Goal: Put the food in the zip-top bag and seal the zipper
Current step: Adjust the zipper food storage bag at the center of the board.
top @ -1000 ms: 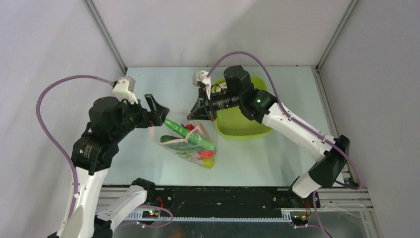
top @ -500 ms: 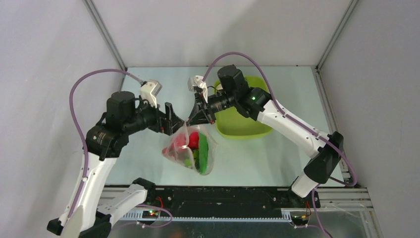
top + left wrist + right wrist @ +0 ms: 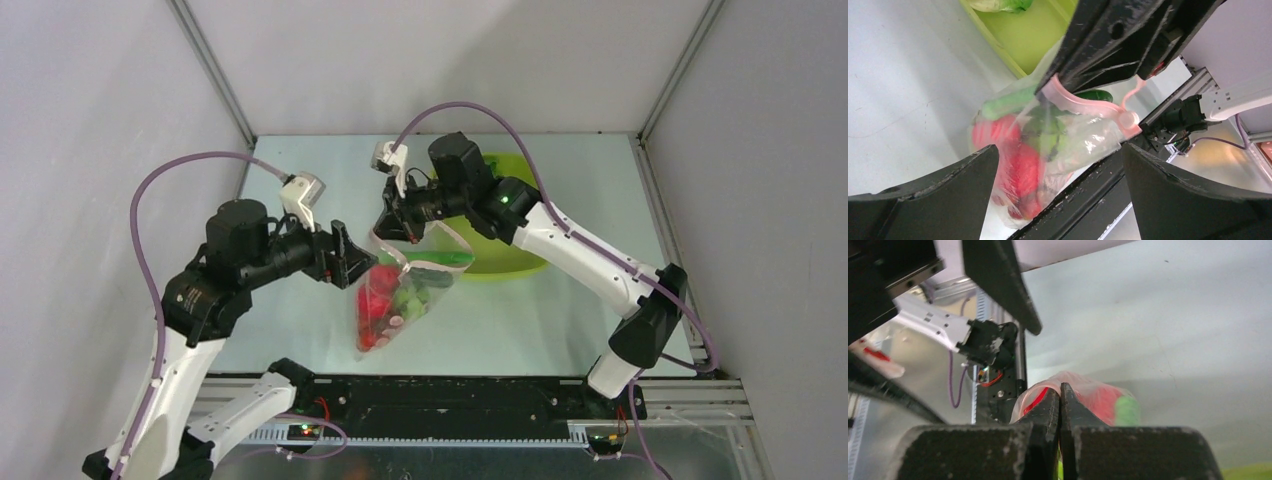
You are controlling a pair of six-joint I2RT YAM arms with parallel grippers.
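Left gripper [image 3: 356,262] moved in beside zip-top bag [image 3: 1098,141], spread wide; right gripper [image 3: 387,233] clamps zipper [image 3: 1083,103]; food [image 3: 1018,170] inside.

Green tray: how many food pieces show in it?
1: leafy lettuce in the green tray, at the left wrist view's top edge. The right arm hides much of the tray from above, so more may be hidden.

Red and green food [image 3: 379,300] was shown inside a clear bag [image 3: 1090,145] edged by a pink zipper [image 3: 1083,103]; a lime-green tray [image 3: 497,264] was seen at two o'clock.
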